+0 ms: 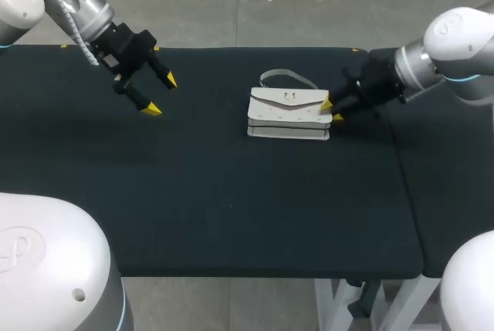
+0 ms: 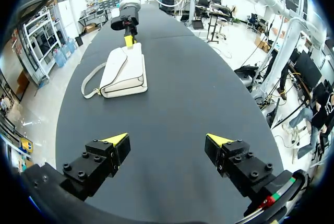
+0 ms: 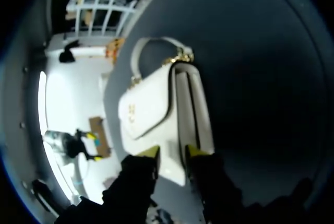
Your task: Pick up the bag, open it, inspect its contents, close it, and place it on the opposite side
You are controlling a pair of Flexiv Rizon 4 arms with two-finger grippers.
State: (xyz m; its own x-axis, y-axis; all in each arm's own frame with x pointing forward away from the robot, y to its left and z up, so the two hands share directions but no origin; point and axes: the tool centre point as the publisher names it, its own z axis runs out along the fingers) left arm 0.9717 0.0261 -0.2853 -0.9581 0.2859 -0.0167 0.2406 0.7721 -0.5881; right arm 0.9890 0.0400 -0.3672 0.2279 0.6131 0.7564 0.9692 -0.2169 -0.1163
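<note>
From above, the small white bag (image 1: 289, 113) lies flat on the black counter (image 1: 231, 207), a little right of the middle, with its flap up and its thin strap (image 1: 287, 76) looped on the far side. The left gripper (image 1: 160, 93) hangs over the counter's left part, well apart from the bag, with its fingers spread and nothing between them. The right gripper (image 1: 332, 110) is right at the bag's right end. From the left wrist, that arm's own gripper (image 2: 168, 140) shows wide open over bare counter, with the bag (image 2: 125, 71) well ahead of it and the right gripper (image 2: 129, 40) at the bag's far end. From the right wrist, the gripper (image 3: 173, 152) sits against the end of the bag (image 3: 151, 109); I cannot tell whether it is pinching the bag or merely against it. The bag looks light, with fairly stiff panels and smooth faces that could slip. I'd take it by the end edge or the gusset. The strap looks floppy and would let the bag swing. The flap would probably lift best from its free edge near the clasp.
</note>
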